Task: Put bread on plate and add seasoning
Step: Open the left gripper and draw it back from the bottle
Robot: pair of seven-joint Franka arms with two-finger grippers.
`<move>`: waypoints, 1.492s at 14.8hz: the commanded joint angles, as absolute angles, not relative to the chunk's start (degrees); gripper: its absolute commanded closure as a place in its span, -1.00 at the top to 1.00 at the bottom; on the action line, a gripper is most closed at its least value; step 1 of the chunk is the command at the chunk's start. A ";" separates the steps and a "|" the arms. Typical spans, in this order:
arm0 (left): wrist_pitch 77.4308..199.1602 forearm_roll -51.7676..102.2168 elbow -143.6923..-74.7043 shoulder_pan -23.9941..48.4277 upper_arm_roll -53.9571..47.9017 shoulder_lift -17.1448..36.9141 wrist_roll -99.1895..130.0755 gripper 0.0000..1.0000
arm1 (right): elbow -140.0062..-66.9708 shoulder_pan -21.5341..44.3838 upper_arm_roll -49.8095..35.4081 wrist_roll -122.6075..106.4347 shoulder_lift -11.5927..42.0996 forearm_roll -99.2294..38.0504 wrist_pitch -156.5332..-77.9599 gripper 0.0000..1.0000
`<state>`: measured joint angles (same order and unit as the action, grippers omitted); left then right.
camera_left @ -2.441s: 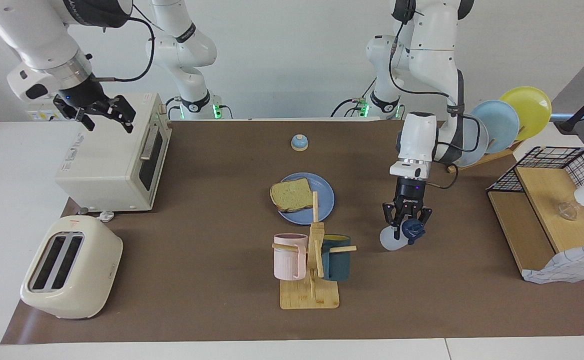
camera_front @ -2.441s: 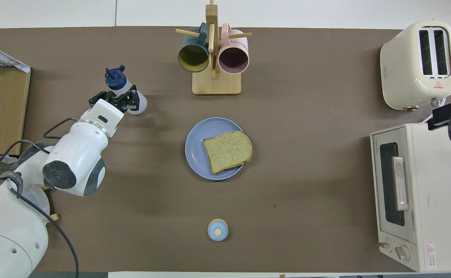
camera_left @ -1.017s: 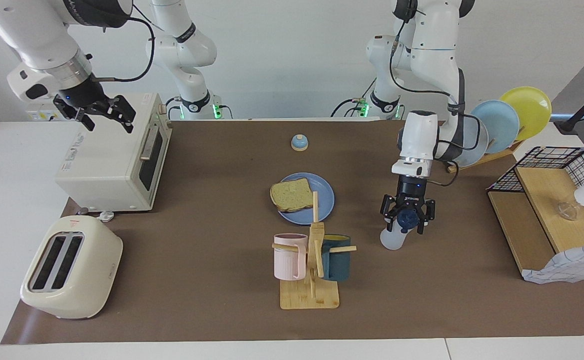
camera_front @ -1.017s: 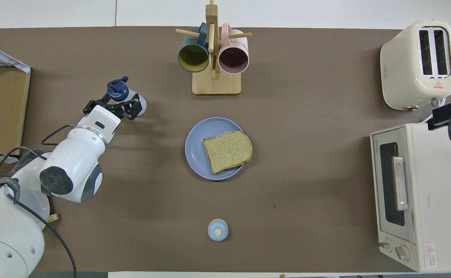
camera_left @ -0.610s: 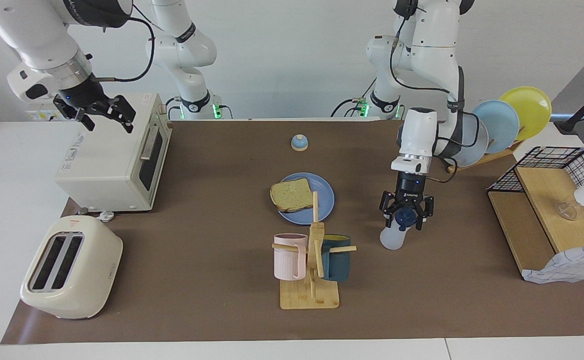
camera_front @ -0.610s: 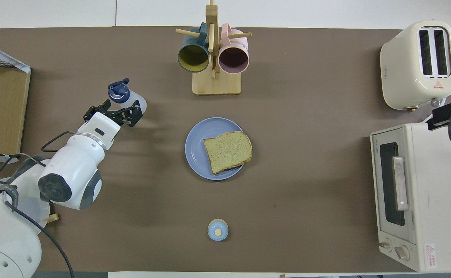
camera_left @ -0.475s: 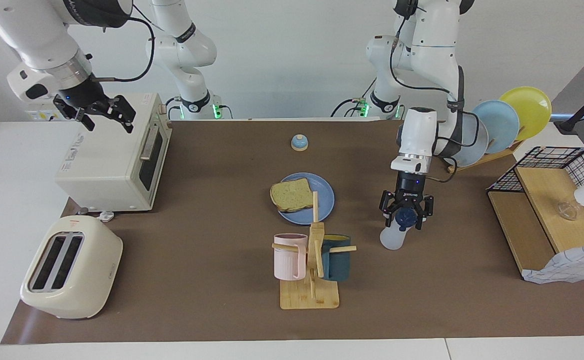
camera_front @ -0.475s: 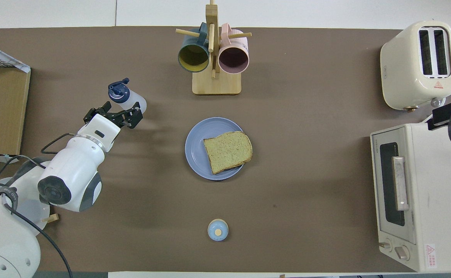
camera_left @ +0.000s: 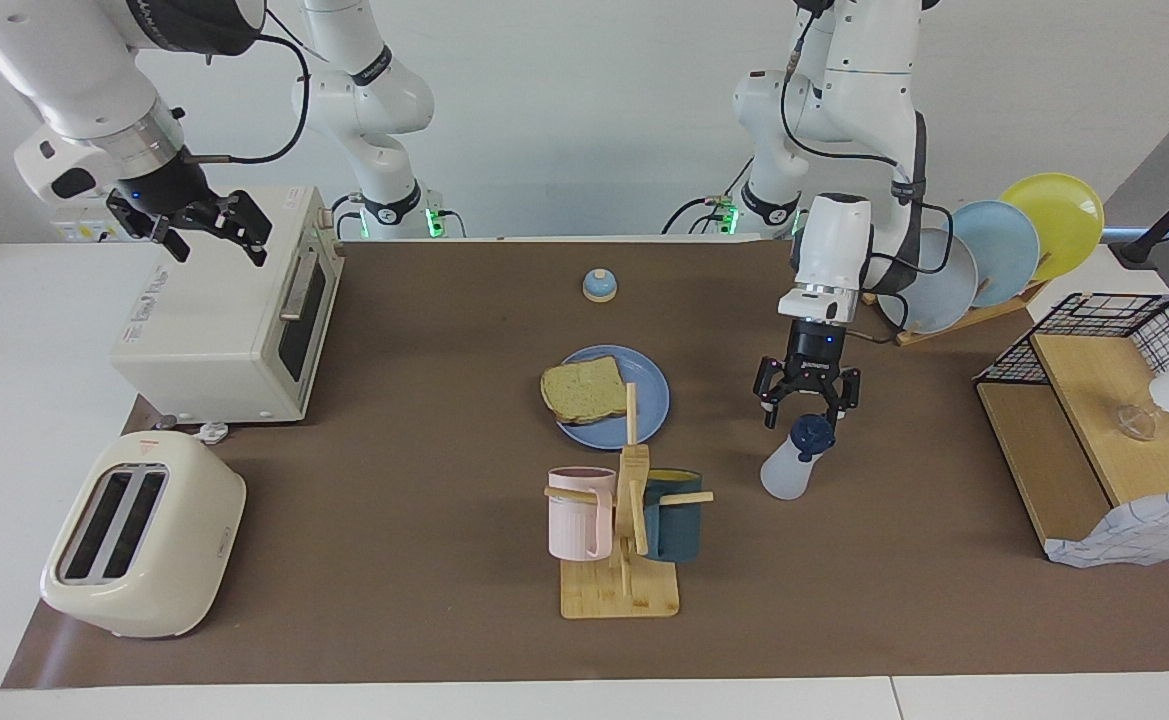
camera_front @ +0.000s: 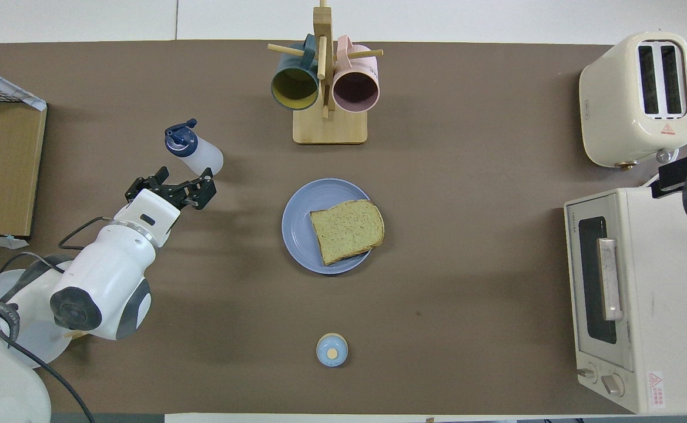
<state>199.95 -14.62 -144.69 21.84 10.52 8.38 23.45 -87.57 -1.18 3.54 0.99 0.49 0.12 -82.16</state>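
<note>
Left gripper (camera_left: 802, 410) has drawn back from seasoning (camera_left: 789, 461); fingers spread.

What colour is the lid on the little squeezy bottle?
The seasoning bottle's cap is dark navy blue; the overhead view shows it best.

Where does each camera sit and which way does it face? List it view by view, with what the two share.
Facing view: high across the table, looking at the robots; both arms show in part, the left claw open beside the seasoning, the right claw waiting over the toaster oven.
Overhead view: high above the robots' end, looking steeply down; the left arm and left claw enter from the bottom, beside the seasoning, and the right claw shows at the right edge.
Shared: bread on the plate, seen half a turn apart.
</note>
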 commanded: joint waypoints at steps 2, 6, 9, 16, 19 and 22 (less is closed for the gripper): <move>200.57 -15.21 -150.72 22.06 10.90 3.18 22.68 1.00 | -89.21 -1.76 3.08 -0.09 -0.79 0.44 -83.23 1.00; 200.30 -15.21 -153.54 21.97 10.90 -0.43 21.45 1.00 | -89.21 -1.76 3.08 -0.09 -0.70 0.44 -83.23 1.00; 193.58 -15.29 -153.99 22.06 10.90 -4.20 21.27 1.00 | -89.21 -1.76 3.08 -0.09 -0.79 0.44 -83.23 1.00; 167.65 -15.29 -150.74 22.06 10.55 -16.60 18.81 1.00 | -89.21 -1.76 3.08 -0.09 -0.70 0.44 -83.32 1.00; 158.40 -15.38 -146.00 22.41 10.11 -16.96 17.85 1.00 | -89.21 -1.76 3.08 -0.09 -0.79 0.44 -83.23 1.00; 154.26 -15.29 -143.10 22.94 10.20 -16.79 17.67 1.00 | -89.21 -1.76 3.08 -0.09 -0.70 0.44 -83.23 1.00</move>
<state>158.30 -14.64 -145.64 22.27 10.00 -17.11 18.28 -87.57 -1.18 3.54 0.99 0.49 0.12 -82.16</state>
